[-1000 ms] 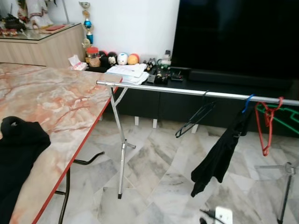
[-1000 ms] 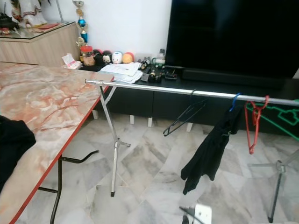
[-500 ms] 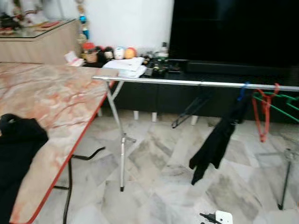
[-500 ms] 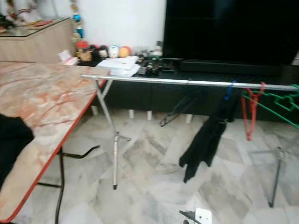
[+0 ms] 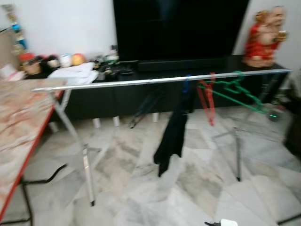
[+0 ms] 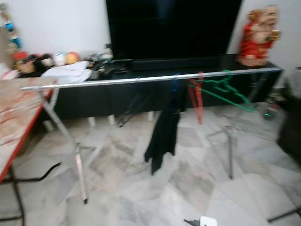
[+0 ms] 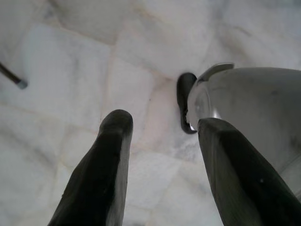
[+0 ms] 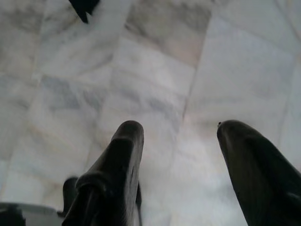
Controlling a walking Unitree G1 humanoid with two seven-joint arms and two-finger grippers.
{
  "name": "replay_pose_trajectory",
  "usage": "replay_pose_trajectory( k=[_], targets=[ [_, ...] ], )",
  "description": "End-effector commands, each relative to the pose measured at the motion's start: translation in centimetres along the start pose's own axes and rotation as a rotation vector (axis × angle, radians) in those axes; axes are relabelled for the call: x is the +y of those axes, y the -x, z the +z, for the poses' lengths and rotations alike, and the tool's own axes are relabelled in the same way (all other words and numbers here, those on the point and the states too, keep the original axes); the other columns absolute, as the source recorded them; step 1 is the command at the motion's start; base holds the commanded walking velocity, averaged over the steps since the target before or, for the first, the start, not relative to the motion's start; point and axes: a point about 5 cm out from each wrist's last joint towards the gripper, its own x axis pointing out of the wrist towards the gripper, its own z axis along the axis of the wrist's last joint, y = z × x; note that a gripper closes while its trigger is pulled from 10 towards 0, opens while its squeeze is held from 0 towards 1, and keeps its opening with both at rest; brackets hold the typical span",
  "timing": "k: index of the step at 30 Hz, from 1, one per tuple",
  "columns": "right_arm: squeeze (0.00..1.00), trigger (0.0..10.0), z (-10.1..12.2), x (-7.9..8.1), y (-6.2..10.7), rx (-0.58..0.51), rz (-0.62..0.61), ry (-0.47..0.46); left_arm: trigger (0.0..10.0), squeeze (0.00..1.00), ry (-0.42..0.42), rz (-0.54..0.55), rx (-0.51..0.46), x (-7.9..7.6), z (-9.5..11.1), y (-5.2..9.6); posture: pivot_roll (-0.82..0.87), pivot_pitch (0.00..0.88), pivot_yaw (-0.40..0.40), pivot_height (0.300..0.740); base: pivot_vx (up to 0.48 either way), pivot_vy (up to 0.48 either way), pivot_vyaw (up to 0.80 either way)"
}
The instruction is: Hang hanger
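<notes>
A silver clothes rail (image 5: 141, 82) runs across the room on thin metal legs. On it hang a black garment (image 5: 172, 136) on a blue hanger, a red hanger (image 5: 207, 96), a green hanger (image 5: 235, 92) and a dark hanger (image 5: 143, 106) further left. The picture is blurred. My left gripper (image 7: 162, 125) hangs open over the marble floor, holding nothing. Over the same floor my right gripper (image 8: 181, 129) is open and empty too.
The marble-topped table with a red edge (image 5: 19, 141) stands at the left. A black TV cabinet (image 5: 141, 94) with small objects and a large dark screen (image 5: 178, 28) lie behind the rail. A red figurine (image 5: 263, 35) sits at the right. A white part of my own arm shows at the bottom.
The camera has swung to the right: the table and rail have slid left in the picture, and the figurine and the rail's right end have come into view.
</notes>
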Motion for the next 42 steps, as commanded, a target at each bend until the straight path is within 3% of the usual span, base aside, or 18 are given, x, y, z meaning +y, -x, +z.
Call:
replay_pose_trajectory(
  k=[1, 26, 42],
  targets=[
    [0.00, 10.0, -0.2, -0.2, 0.0, 0.009, -0.004, 0.009, 10.0, 0.00, -0.012, -0.012, 0.020, -0.5, -0.7, 0.0, 0.01, 0.034, 0.009, 0.740, 0.000, 0.000, -0.80],
    [0.00, 10.0, -0.4, -0.5, 0.1, 0.024, 0.003, 0.046, 10.0, 0.00, 0.025, -0.008, 0.014, -0.8, -1.0, 0.1, 0.02, 0.084, -0.017, 0.740, 0.000, 0.000, -0.80],
    [0.00, 10.0, -0.4, 0.5, 0.0, 0.020, 0.023, 0.039, 10.0, 0.00, 0.011, 0.001, 0.013, -0.7, -0.9, 0.1, 0.02, 0.098, -0.014, 0.740, 0.000, 0.000, -0.79]
  ],
)
